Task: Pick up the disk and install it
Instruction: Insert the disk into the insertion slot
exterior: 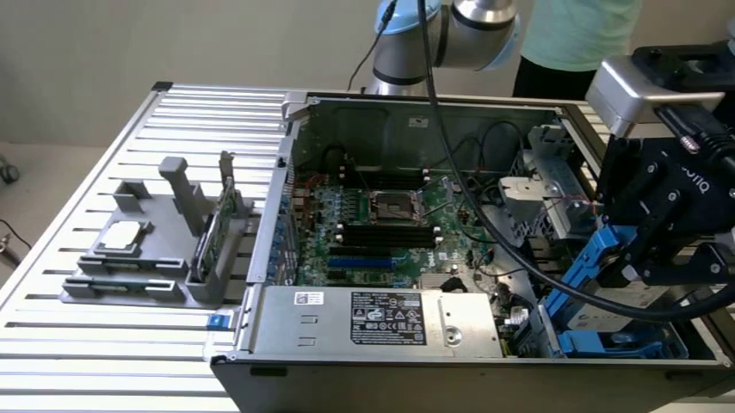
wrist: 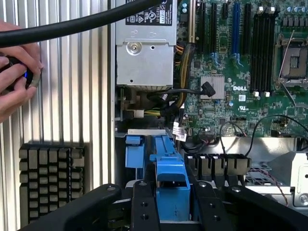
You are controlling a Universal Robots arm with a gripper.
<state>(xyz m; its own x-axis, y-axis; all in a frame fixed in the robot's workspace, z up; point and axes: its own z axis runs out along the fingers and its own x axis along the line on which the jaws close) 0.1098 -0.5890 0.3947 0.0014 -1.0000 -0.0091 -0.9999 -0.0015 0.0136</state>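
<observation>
**Exterior view**
- Nearest you: the power supply [exterior: 391, 317], along the near wall of the open computer case [exterior: 402, 383] on the slatted tabletop [exterior: 92, 361].
- The end effector [exterior: 643, 258] hangs over the case's near corner, at the exterior view's right.
- The disk [exterior: 586, 271] sits directly under it and is gripped by its blue bracket.
- The disk stands steeply tilted. Its long axis seems to run from the end effector down toward the drive bay at that corner.
- The motherboard [exterior: 379, 224] lies well apart, toward the exterior view's left.

**Wrist view**
- Nearest the lens: two black fingers [wrist: 144, 204], part-way open and pressed against either side of the blue bracket.
- That makes it a grip on the disk [wrist: 172, 185], not a hover.
- Past the bracket the bay's edge shows, then the motherboard [wrist: 240, 72].
- This view adds a person's hand [wrist: 17, 72] over the tabletop beside the case, holding a small dark object.
- It also adds a black keyboard.
- The exterior view alone gives you the disk's tilt.
</observation>
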